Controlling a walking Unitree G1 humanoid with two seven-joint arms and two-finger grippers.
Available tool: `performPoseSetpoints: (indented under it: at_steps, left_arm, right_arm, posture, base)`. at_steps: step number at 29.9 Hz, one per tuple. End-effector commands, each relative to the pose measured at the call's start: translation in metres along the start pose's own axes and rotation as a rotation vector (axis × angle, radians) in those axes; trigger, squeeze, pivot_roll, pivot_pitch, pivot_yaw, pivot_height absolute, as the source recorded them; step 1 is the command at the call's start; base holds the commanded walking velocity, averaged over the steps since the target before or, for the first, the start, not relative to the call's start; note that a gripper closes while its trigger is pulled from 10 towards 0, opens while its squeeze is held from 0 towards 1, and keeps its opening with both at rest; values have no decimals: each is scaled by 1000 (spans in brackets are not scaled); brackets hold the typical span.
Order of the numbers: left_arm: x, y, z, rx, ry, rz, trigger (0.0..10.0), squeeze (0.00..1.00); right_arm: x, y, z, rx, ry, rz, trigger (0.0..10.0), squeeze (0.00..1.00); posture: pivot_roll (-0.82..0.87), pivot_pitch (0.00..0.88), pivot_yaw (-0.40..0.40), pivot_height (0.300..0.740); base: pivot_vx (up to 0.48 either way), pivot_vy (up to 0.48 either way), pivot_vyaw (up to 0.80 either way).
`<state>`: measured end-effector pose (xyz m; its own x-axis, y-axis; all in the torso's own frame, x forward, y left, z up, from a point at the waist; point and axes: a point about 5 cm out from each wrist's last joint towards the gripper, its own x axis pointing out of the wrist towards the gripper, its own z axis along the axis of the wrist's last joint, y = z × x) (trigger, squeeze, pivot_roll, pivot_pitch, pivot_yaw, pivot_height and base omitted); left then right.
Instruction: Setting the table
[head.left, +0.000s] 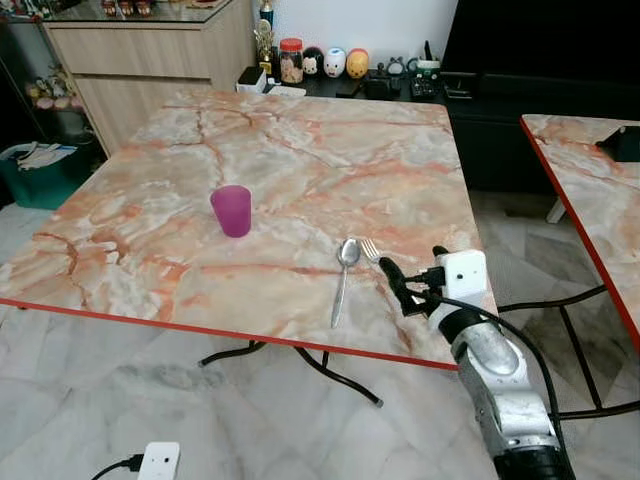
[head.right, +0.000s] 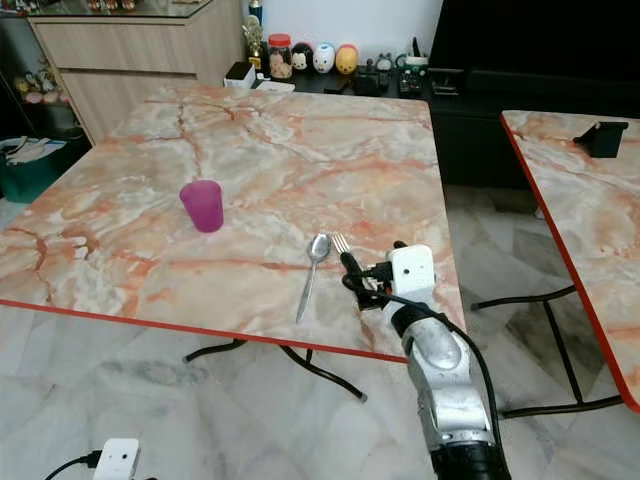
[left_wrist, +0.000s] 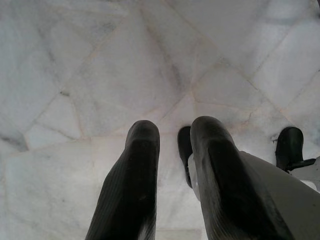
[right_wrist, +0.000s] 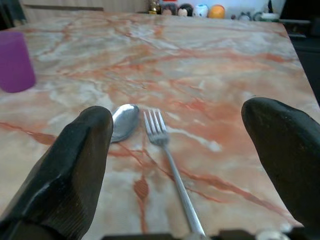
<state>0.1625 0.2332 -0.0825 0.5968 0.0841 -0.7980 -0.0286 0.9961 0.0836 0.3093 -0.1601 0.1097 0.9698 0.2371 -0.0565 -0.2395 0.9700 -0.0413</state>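
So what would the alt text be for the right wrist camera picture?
The right gripper, its two black fingers spread wide, is low over a marble table, with a fork lying between them. A spoon lies beside the fork; a purple cup stands farther off.

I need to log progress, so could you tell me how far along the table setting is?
Done: a purple cup, a spoon and a fork lie on the marble table, the spoon and fork side by side. In hand: the right gripper is open, its fingers above the fork, apparently lining up to pick it up. The left gripper hangs idle over the floor. Left: no plate is on the table yet.
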Motion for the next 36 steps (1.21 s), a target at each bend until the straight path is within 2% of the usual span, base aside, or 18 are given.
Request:
performPoseSetpoints:
  at_steps: [1, 9, 27, 36]
  left_arm:
    - [1, -2, 3, 0, -5, -2, 10000, 0]
    - [2, -2, 7, 4, -11, -1, 10000, 0]
    - [1, -1, 3, 0, -9, 1, 10000, 0]
    - [1, -1, 4, 5, -4, 2, 10000, 0]
  right_arm:
    - [3, -2, 0, -1, 3, -9, 10000, 0]
    - [5, -2, 1, 8, -3, -18, 10000, 0]
    - [3, -3, 1, 2, 5, -8, 10000, 0]
    - [-2, -6, -3, -6, 32, -4, 10000, 0]
  posture:
    - [-66, 0, 6, 740]
    - [-63, 0, 6, 740]
    - [-60, 0, -3, 740]
    - [-66, 0, -6, 740]
  base:
    - [0, 0, 0]
    - [0, 0, 0]
    - [262, 0, 0]
    - [0, 0, 0]
